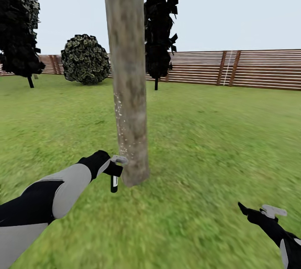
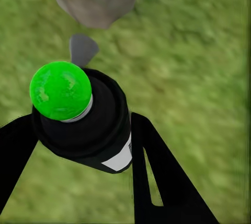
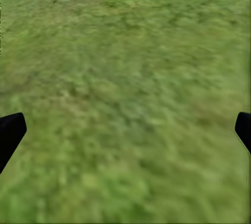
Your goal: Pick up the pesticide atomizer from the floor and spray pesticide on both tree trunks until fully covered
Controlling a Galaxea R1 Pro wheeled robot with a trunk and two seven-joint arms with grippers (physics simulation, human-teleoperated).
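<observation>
Grass lawn (image 1: 217, 143) surrounds the tree trunk (image 1: 127, 76), whose crown is cut off above. Left gripper (image 1: 109, 167) grasps the pesticide atomizer (image 2: 86, 122) just beside the trunk's base. Right gripper (image 1: 261, 212) hangs released, fingertips (image 3: 11, 132) spread wide.

You cannot see the crown of the tree trunk (image 1: 127, 72): the frame's top edge cuts it. Below the trunk, the left gripper (image 1: 109, 167) leaves most of the pesticide atomizer (image 1: 114, 183) in view. Grass (image 3: 125, 78) is blurred, no detail.
</observation>
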